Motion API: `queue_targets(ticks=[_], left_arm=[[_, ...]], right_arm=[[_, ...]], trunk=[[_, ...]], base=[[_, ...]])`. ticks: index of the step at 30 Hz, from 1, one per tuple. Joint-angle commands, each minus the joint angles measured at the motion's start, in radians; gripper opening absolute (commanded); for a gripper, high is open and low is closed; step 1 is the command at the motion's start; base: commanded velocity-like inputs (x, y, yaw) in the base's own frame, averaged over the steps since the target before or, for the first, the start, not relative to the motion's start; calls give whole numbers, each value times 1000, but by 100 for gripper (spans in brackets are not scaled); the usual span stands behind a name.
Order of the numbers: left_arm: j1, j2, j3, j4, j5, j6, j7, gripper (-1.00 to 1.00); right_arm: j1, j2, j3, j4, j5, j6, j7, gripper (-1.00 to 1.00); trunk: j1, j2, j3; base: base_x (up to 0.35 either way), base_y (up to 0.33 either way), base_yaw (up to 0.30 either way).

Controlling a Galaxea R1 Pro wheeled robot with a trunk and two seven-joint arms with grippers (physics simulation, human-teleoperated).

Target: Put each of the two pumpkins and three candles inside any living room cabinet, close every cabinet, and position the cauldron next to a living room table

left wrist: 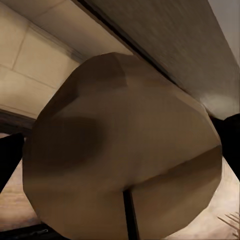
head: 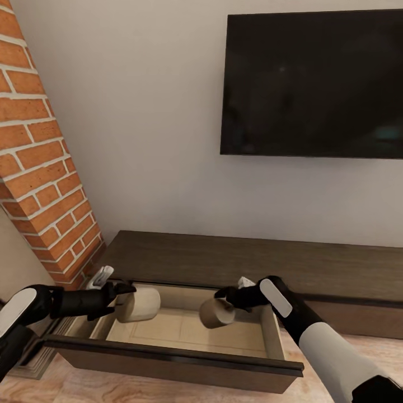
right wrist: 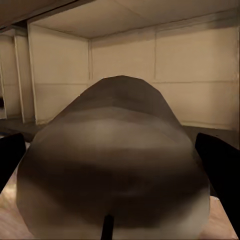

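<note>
Both arms reach over the open drawer [head: 184, 330] of the cabinet [head: 235, 260], each carrying a candle, so the step in hand looks like stowing two of the three candles at once.

The left gripper [head: 124, 295] pinches a pale candle [head: 140, 304] by one end; the candle sticks straight out beyond the jaws, lying on its side above the drawer's pale floor. In the left wrist view its rounded bulk [left wrist: 125, 150] sits right in front of the jaws, with the cabinet top's front edge just past it.

The right gripper [head: 224, 299] is likewise clamped on a second candle [head: 217, 313], which hangs just below and ahead of the jaws, also over the drawer. In the right wrist view that candle [right wrist: 115, 165] lies between the two dark fingers [right wrist: 217, 160], the drawer's back wall well beyond it. Whether either candle already touches the floor is hard to tell; both seem slightly raised.

The next move calls for lowering each until it rests, then spreading the jaws and drawing back upward so the fingers do not drag the candles out.

A dark screen [head: 313, 84] hangs on the wall above the cabinet and a brick column [head: 39, 157] stands beside the left arm. The drawer's side walls are the nearest things to knock on the way out; the drawer must then be pushed shut.
</note>
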Motion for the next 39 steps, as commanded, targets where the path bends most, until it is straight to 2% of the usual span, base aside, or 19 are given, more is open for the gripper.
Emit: queue_targets(ticks=[1,5,8,10,13,15,18,23,28,31,39], left_arm=[[-1,0,-3,-10,10,-2,24,-100],[-2,-11,-10,-30,-4,-2,94,-100],[-1,-56,-17,-42,-46,-2,145,-100],[-1,-92,-27,-46,-101,-2,170,-100],[-3,-136,-38,-57,-213,-2,187,-100],[-4,-161,-41,-60,-282,-2,190,-100],[-4,-183,-43,-66,-341,-2,192,-100],[-4,-191,-43,-74,-378,-2,194,-100],[-6,-211,-44,-76,-436,-2,194,-100],[-7,-216,-44,-76,-471,-2,192,-100],[-6,-218,-49,-79,-485,-2,189,-100]], right_arm=[[-1,8,6,-8,11,-1,-20,-100],[-1,21,9,-20,44,-3,-50,-100],[-1,23,9,-24,49,-5,-78,-100],[-1,24,10,-28,51,-5,-91,-100],[-1,24,10,-56,51,-5,-107,-100],[-1,24,11,-72,58,-4,-146,-100],[-1,26,12,-80,67,-6,-205,-100],[-1,47,18,-82,73,-10,-231,-100],[-1,53,78,-81,74,-51,-241,-100],[-1,53,91,-81,73,-59,-245,-100],[-1,54,97,-82,73,-63,-245,-100]], trunk=[[0,0,-1],[0,0,-1],[0,0,-1],[0,0,-1],[0,0,-1],[0,0,-1],[0,0,-1],[0,0,-1],[0,0,-1],[0,0,-1],[0,0,-1]], base=[[0,0,0],[0,0,0],[0,0,0],[0,0,0],[0,0,0],[0,0,0],[0,0,0],[0,0,0],[0,0,0],[0,0,0],[0,0,0]])
